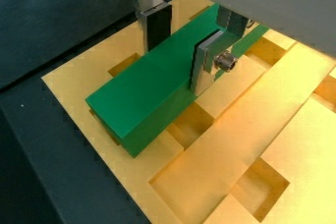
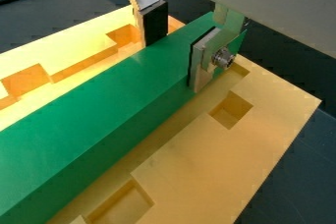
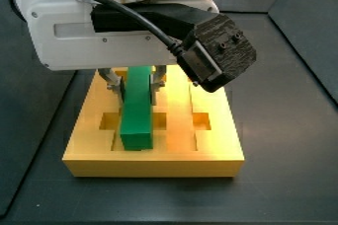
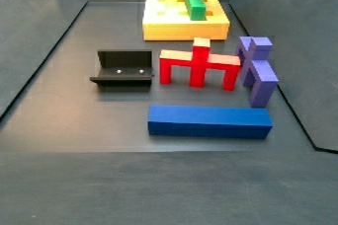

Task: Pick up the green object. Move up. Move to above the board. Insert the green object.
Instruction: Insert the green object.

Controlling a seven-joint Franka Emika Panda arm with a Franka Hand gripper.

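In both wrist views the gripper point(image 1: 184, 39) stands with its two silver fingers point(image 2: 203, 59) on either side of the green object point(image 1: 155, 83), closed to the width of the bar, so the dark pads press on its two long faces; it has hold of the bar near one end, and most of the bar reaches away from the fingers. Directly below the gripper lies the board point(image 1: 276, 110), and the green object is held above it, along one of the lengthwise grooves; it is not yet seated. In a side view the green object point(image 3: 136, 111) runs lengthwise to one side of the board's middle, between the two rows of square holes. The picking, the lift and the move to above the board look done, and the insertion is still to be done; what is left, in my judgement, is to press the bar down fully into its groove and to open the fingers. Well apart from the gripper, in a side view, stand the red cross-shaped piece point(image 4: 201, 66), the blue block point(image 4: 209, 120) and the fixture point(image 4: 122, 69).
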